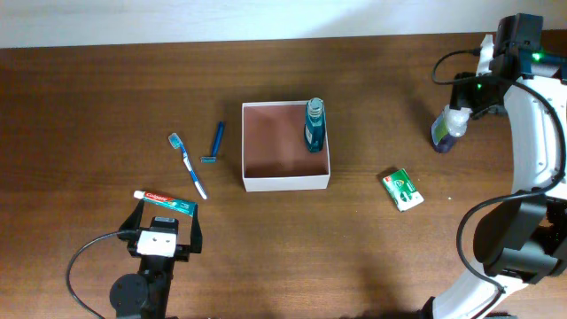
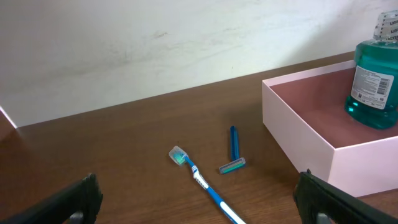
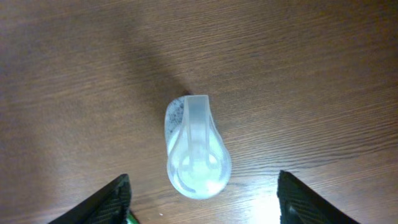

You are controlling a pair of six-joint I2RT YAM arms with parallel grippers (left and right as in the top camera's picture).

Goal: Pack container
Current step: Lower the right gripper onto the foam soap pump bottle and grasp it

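Barely started, only mouthwash (image 1: pixel 314 124) in container (image 1: pixel 285 182). Toothbrush (image 1: pixel 188 165), razor (image 1: pixel 215 143), toothpaste (image 1: pixel 164 201), soap (image 1: pixel 403 189) out on bench (image 1: pixel 89 89). Right fingers (image 3: pixel 112 202) straddle small bottle (image 3: pixel 198 149), not gripping; left fingers (image 2: pixel 74 202) wide, empty.

White right arm (image 1: pixel 536 142), black joints, black cables (image 1: pixel 440 64) (green lights).

Container (image 1: pixel 285 183): bottle (image 1: pixel 314 124) inside, right rear corner; razor (image 1: pixel 215 142), toothbrush (image 1: pixel 188 165), toothpaste (image 1: pixel 164 201) left; packet (image 1: pixel 403 189) right; spray bottle (image 1: pixel 446 130) farther right, behind
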